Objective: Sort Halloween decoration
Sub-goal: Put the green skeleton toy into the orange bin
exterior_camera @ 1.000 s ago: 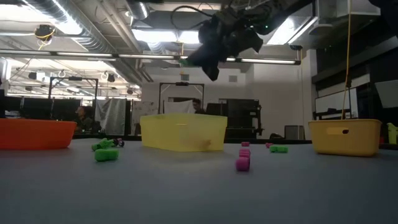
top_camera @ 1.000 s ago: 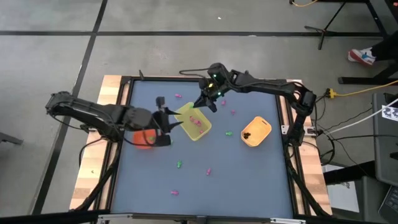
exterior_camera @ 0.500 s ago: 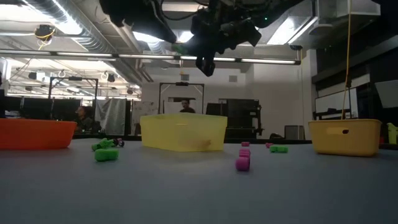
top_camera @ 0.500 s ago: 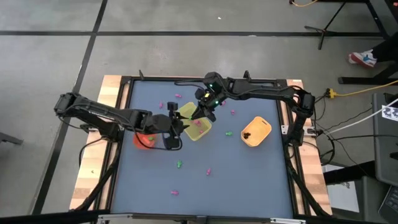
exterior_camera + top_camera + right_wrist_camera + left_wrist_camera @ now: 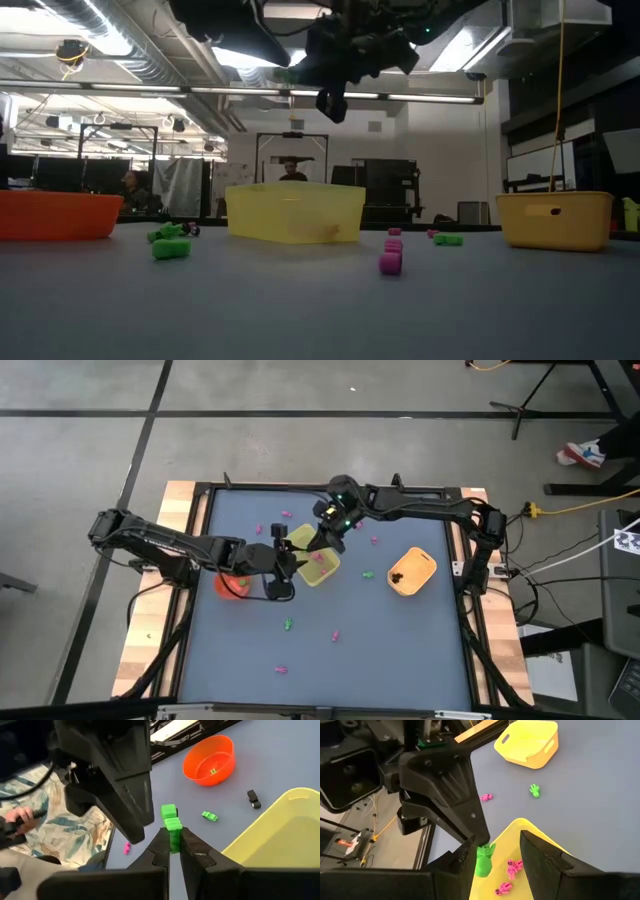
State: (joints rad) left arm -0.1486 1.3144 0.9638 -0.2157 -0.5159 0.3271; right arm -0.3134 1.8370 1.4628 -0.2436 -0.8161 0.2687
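Observation:
My right gripper (image 5: 172, 832) is shut on a green trinket (image 5: 170, 816) above the left end of the yellow tray (image 5: 318, 563); it also shows from the table's level (image 5: 331, 103). My left gripper (image 5: 497, 845) is open and hangs level with it at the tray's left edge (image 5: 283, 560). Its fingers stand on either side of the green trinket (image 5: 483, 860); whether one touches it I cannot tell. Pink trinkets (image 5: 512, 867) lie in the tray. More pink and green trinkets (image 5: 288, 624) are scattered on the table. My right gripper pinches the green trinket by its near end (image 5: 172, 831) between its two fingertips. The rest of the piece sticks out past the fingers. The fingers slant down from the table's far right. The trinket is lifted clear, above the yellow tray's corner (image 5: 520, 827).
An orange bowl (image 5: 232, 584) with a green piece inside (image 5: 213, 771) sits under my left arm. A yellow bin (image 5: 412, 571) with dark pieces stands right of the tray. Loose trinkets lie near the far edge (image 5: 285, 515) and toward the near edge (image 5: 336, 635).
My left gripper has moved slightly toward the table's right, at the yellow tray's left edge, close to my right gripper. My right gripper, still shut on the green trinket, has shifted toward the near edge over the tray.

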